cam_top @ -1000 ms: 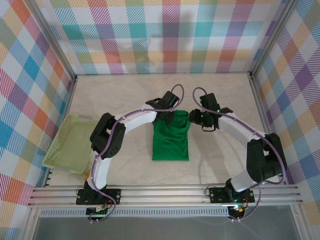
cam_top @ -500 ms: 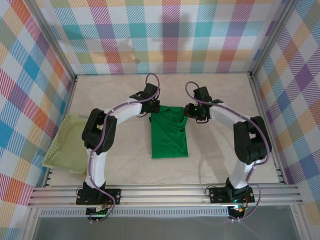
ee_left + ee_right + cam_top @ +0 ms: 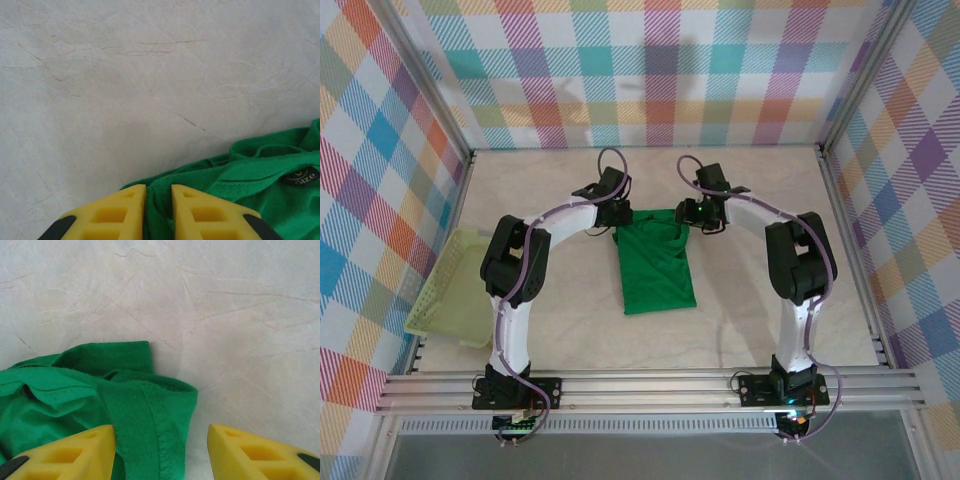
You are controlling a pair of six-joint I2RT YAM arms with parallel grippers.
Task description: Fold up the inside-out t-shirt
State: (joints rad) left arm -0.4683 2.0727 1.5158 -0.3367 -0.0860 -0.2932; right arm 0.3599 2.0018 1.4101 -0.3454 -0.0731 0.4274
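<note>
The inside-out t-shirt (image 3: 656,268) is bright green and lies as a long folded strip in the middle of the table, with its far end bunched. My left gripper (image 3: 617,213) is at the far left corner of that end. In the left wrist view its yellow fingers (image 3: 120,210) stand close together with a fold of the t-shirt (image 3: 260,175) pinched between them. My right gripper (image 3: 701,213) is at the far right corner. In the right wrist view it (image 3: 160,432) is open wide, straddling a hemmed edge of the t-shirt (image 3: 60,405) that touches only the left finger.
A pale yellow-green mesh basket (image 3: 460,287) sits at the table's left edge. Checked walls enclose the pale table (image 3: 550,185) on three sides. Both arms arch over the table on either side of the shirt.
Both grippers have moved toward the far wall and closer to the shirt's far corners. The shirt's folded strip is still about as long as before.
</note>
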